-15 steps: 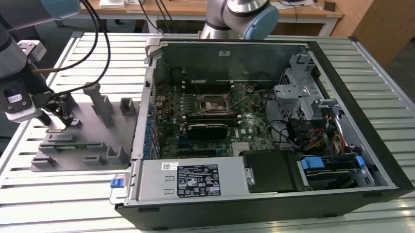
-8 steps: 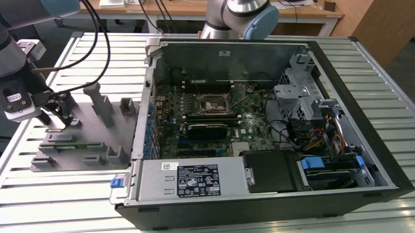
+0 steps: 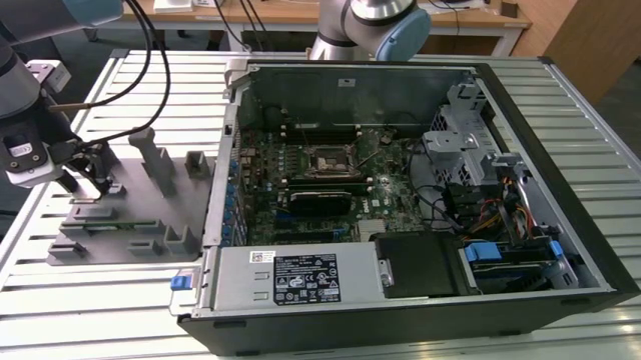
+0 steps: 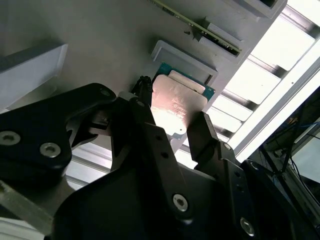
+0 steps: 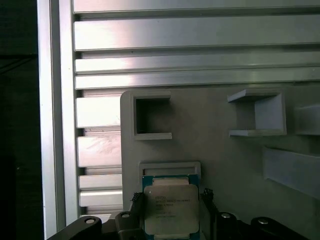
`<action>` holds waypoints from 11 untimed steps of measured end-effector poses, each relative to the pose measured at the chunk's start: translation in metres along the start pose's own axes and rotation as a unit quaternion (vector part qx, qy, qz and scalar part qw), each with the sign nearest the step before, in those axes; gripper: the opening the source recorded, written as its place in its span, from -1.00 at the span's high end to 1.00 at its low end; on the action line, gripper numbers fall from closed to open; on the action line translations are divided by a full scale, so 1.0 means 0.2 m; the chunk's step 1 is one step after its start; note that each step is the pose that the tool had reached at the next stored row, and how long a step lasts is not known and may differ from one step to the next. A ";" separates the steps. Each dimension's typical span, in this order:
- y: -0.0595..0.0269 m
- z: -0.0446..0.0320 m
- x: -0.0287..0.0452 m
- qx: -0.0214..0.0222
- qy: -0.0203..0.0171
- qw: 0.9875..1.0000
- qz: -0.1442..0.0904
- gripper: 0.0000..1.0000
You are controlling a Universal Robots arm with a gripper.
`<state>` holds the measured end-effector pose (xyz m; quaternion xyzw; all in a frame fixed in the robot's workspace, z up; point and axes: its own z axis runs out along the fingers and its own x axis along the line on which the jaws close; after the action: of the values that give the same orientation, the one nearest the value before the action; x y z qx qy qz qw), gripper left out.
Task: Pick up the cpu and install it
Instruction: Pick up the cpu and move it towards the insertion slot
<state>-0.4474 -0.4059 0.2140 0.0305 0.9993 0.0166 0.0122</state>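
- Pincer (image 5: 171, 196): one, two-fingered. It hangs low over the grey fixture plate (image 3: 140, 210) with jaws spread to about the chip's width. Nothing is lifted.
- Fingers (image 4: 150, 130): one on each side of the cpu. Whether the pads touch its edges I cannot tell.
- Cpu (image 5: 171, 215): one, silvery top up. It lies flat between the fingertips, seated in its shallow nest (image 5: 170, 166) on the plate.
- Step in hand, as I judge it: the pick-up, at the point of grasping. Install not begun.
- That grasp calls for even pressure on two opposite edges, with the chip kept level and raised straight clear of the nest rim. A skewed grip could tip or drop it.
- Just beyond the fingertips: two open-sided bracket blocks (image 5: 150, 117) on the same plate, in the first wrist view.
- Under the plate: one slatted metal table (image 3: 100, 292).
- Well apart from the pincer: one open computer case (image 3: 591, 247) lying on its side.
- Inside the case: one black-framed socket (image 3: 329, 160) on the board.
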 end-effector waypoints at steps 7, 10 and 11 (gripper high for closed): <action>0.001 -0.022 -0.001 0.000 0.000 1.000 0.000 -0.05; 0.001 -0.036 -0.001 0.000 0.000 1.000 0.000 -0.05; 0.001 -0.042 -0.001 0.000 0.000 1.000 0.000 -0.05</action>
<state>-0.4474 -0.4059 0.2224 0.0308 0.9993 0.0166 0.0122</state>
